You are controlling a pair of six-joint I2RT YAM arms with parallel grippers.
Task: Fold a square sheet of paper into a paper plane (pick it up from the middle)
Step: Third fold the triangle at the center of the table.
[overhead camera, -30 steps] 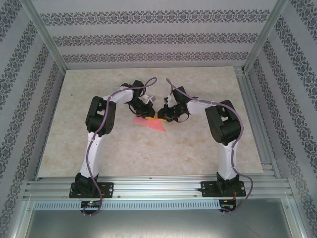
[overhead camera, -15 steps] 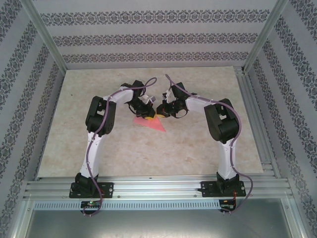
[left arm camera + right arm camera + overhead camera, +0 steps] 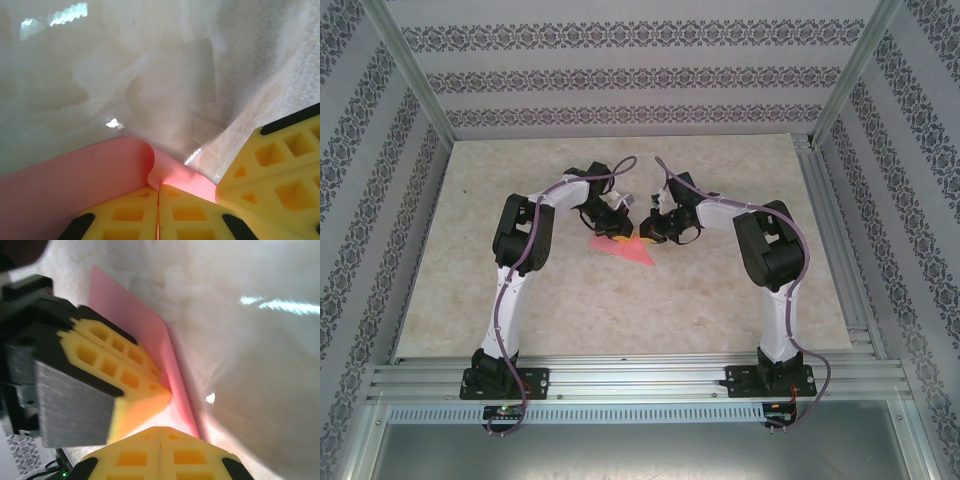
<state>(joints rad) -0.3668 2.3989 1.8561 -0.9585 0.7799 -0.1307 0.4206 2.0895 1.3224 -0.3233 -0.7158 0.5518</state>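
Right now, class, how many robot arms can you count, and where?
2. The left arm reaches from its near-left base to the pink paper sheet; the right arm reaches in from the near-right base to the same sheet.

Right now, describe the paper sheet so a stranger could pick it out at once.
On the pale marbled table, look to the middle, where the left pincer and right pincer meet, both shut. The paper sheet lies at their tips, one edge curled up. It is thin and pink-red, unlike the yellow fingertips and black-and-white arms.
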